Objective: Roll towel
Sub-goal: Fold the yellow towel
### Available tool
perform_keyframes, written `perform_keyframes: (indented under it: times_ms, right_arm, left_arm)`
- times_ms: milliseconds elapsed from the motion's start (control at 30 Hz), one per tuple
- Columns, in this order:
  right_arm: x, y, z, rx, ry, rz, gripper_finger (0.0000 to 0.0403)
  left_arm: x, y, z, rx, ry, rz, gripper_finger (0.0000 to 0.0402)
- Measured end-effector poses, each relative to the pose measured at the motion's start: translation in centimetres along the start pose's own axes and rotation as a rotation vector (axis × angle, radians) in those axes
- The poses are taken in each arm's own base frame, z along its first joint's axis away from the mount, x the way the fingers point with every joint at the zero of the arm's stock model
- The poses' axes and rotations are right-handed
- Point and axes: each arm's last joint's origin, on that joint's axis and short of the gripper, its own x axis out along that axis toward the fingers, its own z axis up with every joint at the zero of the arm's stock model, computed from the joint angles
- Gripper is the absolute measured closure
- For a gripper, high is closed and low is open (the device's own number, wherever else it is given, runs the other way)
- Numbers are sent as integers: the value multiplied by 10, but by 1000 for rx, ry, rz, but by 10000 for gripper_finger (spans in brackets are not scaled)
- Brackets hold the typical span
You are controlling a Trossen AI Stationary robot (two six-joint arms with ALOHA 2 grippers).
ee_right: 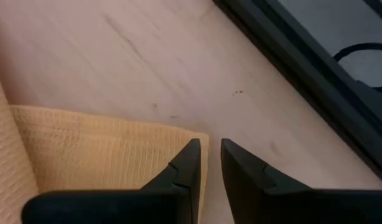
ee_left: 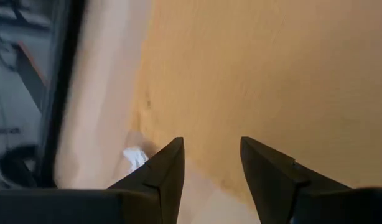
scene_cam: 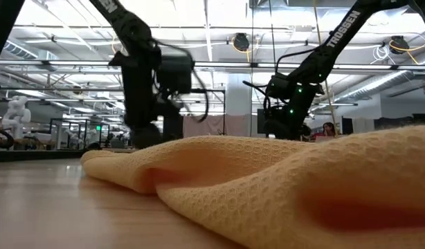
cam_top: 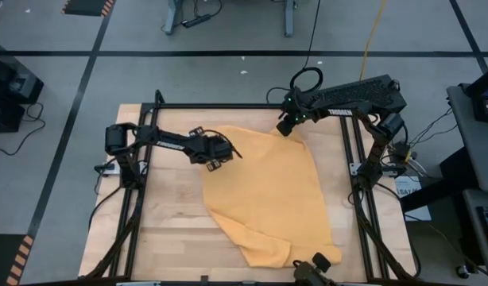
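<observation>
The mustard-yellow towel [cam_top: 268, 191] lies spread on the wooden table, rumpled, and runs from the far middle to the near right. Its small white tag [ee_left: 135, 157] shows at the far left edge. My left gripper [cam_top: 225, 151] is open just over that far left corner, one finger on either side of the towel's edge [ee_left: 211, 163]. My right gripper [cam_top: 284, 125] stands at the towel's far right corner [ee_right: 178, 134] with a narrow gap between its fingers [ee_right: 211, 152]; bare wood shows in the gap. In the low view the towel [scene_cam: 282, 180] fills the foreground in folds.
A black metal frame [cam_top: 228, 106] runs round the table's far, left and right sides. Bare wood [cam_top: 164, 222] lies to the towel's left. A dark device [cam_top: 311, 272] sits at the near edge by the towel's near corner.
</observation>
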Motion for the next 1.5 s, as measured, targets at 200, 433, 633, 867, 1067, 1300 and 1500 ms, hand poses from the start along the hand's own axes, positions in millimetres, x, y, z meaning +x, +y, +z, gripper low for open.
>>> perform_keyframes:
  times_ms: [200, 433, 633, 867, 1067, 1300, 1500]
  right_arm:
    - [-1, 3, -5, -1, 68, 23, 349]
    - [-1, 4, -6, -10, 76, 19, 349]
    - [-1, 4, -6, 0, 71, 33, 349]
    - [2, 5, -4, 20, 50, 54, 349]
    - [22, 6, -9, 6, 86, 54, 349]
    - [20, 1, 0, -2, 83, 46, 349]
    - [13, -8, 17, -20, 74, 24, 349]
  left_arm:
    - [11, 6, -7, -19, 56, -47, 240]
    - [13, 5, -10, -46, 62, -64, 240]
    - [11, 2, -11, -32, 60, -65, 240]
    - [9, 3, -9, -34, 57, -71, 240]
    - [2, -2, -4, -21, 27, -92, 240]
    - [-6, -11, -10, 26, 44, -76, 240]
    - [-7, -11, -15, 17, 79, -57, 240]
